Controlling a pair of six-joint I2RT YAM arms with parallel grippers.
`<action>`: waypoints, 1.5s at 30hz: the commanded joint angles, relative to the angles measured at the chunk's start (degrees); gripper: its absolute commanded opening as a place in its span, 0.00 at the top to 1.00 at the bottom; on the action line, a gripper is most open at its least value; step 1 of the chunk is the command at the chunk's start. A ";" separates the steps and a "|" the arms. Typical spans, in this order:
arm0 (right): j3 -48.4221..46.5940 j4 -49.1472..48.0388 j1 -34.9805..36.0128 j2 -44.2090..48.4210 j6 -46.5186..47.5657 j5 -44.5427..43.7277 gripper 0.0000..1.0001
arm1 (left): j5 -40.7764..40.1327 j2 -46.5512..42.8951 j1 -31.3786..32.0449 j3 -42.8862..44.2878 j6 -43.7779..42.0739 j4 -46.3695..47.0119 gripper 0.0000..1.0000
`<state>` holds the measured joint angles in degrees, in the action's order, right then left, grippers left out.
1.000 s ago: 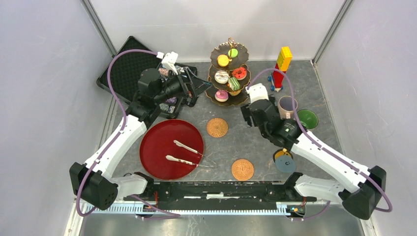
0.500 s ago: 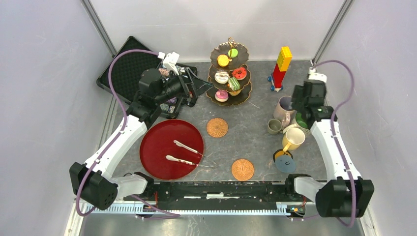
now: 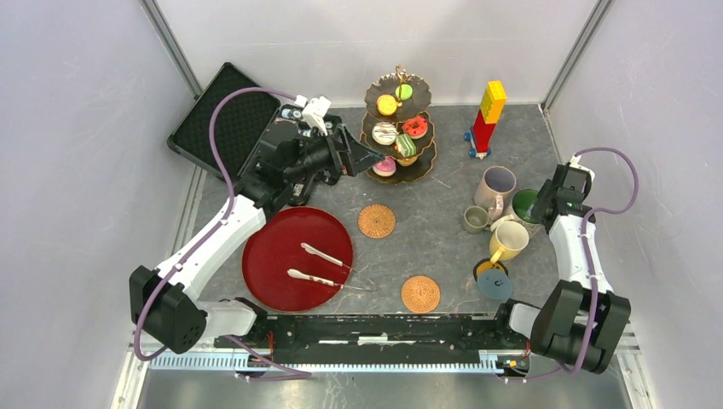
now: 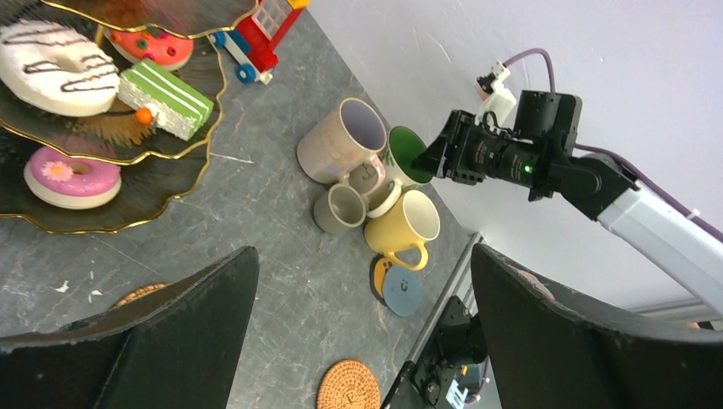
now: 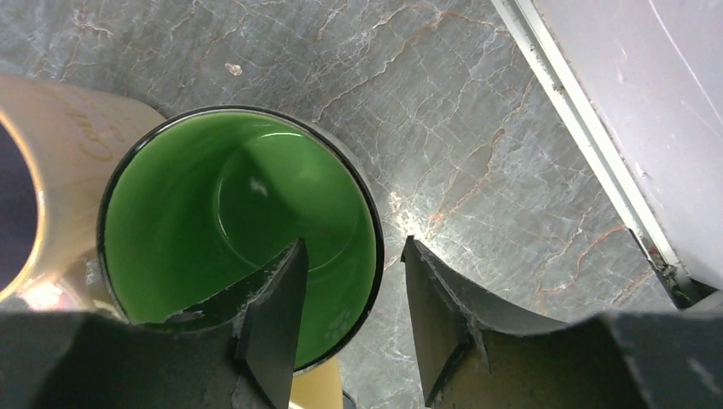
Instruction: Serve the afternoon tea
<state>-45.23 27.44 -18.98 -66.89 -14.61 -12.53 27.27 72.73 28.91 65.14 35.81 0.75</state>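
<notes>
Right tool (image 5: 351, 251) newly arriving at green-lined mug (image 5: 196, 230), narrowing: half open, straddling rim (one finger inside), gripping nothing yet. Mug pickup starting. Left tool (image 4: 365, 256) gaping, empty.

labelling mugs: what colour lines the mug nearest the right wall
Glossy green inside the dark-rimmed round mug, clearest in right wrist view.

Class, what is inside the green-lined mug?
One finger of the right tool dips inside the green-lined mug; otherwise its green floor shows bare. That finger hides the near wall.
</notes>
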 commanded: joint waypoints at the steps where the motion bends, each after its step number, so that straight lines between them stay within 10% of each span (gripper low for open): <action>1: 0.21 -4.94 -1.05 -2.40 -2.35 0.92 0.48 | 1.67 1.58 1.65 2.52 1.72 1.43 0.00; 12: 4.18 -11.08 -2.51 -3.20 -6.41 2.21 0.65 | 2.63 4.54 3.26 3.32 2.27 0.48 0.00; 21: 1.19 -9.00 -3.75 -4.94 -9.40 -1.17 1.00 | 1.39 3.87 3.39 3.94 0.50 -0.49 0.00; 45: -10.22 -9.67 -4.06 -1.48 -3.47 1.59 1.00 | 1.65 3.94 3.44 4.21 0.83 -1.95 0.00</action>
<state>-50.04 23.27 -22.94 -72.49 -18.35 -12.45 28.62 77.28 32.01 66.87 36.12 -1.23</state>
